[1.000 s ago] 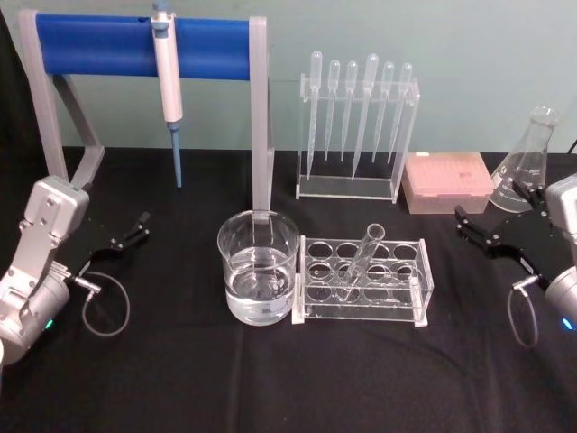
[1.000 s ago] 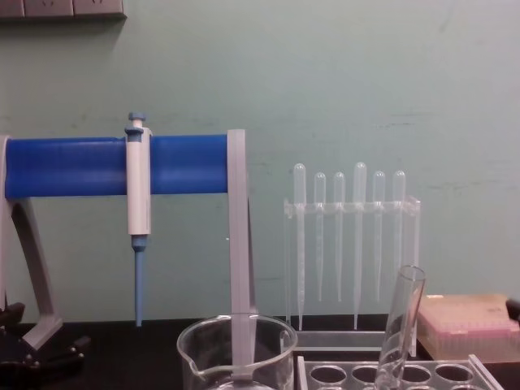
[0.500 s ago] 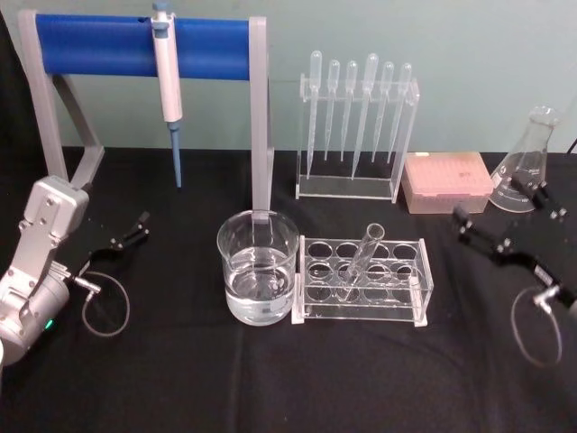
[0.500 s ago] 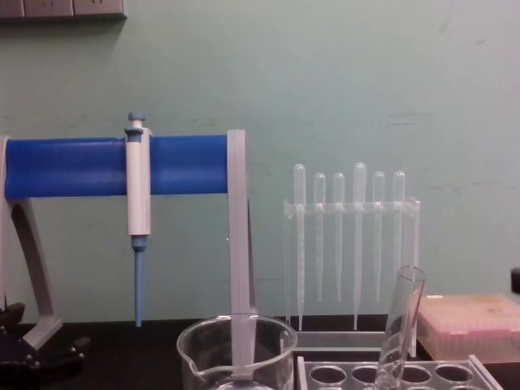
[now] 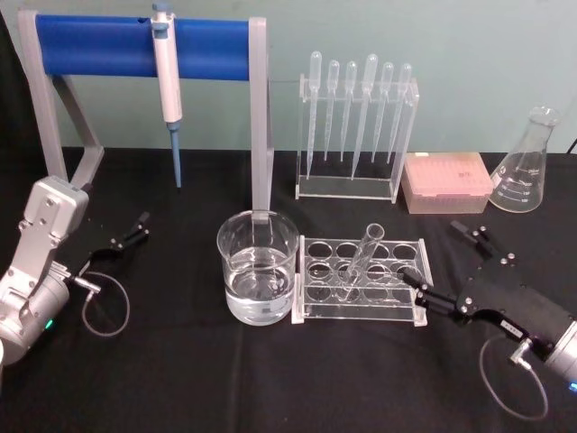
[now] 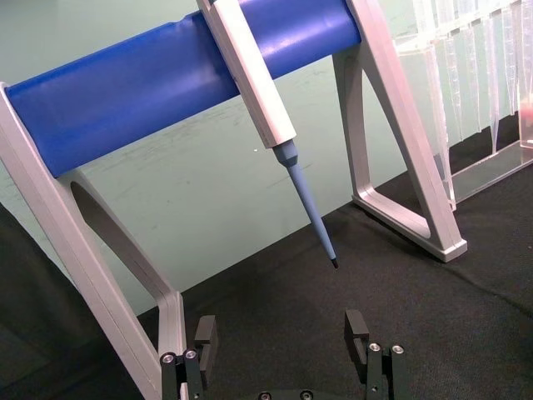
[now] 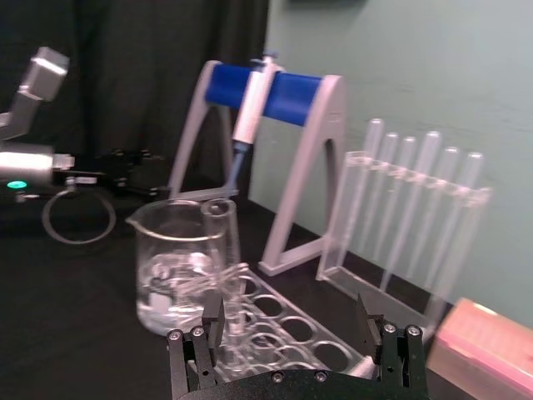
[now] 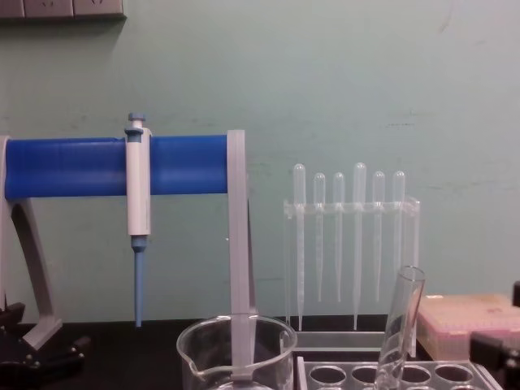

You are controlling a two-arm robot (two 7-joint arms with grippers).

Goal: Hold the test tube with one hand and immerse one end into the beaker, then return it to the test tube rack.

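The bench (image 5: 270, 379) carries one test tube (image 5: 365, 253), one test tube rack (image 5: 397, 311) with four holes to a row, and one beaker (image 5: 258, 271) at the rack's nine o'clock. At twelve o'clock, six pipettes (image 5: 352, 108) hang in one clear stand (image 5: 347, 188). One pipettor (image 5: 167, 63) hangs on one blue stand (image 5: 99, 45) at ten o'clock. At two o'clock there is one pink box (image 5: 447, 180) and one conical flask (image 5: 527, 167). There are two grippers, each with two jaws: the left gripper (image 5: 129, 233) at nine o'clock and the right gripper (image 5: 431, 251) at four.
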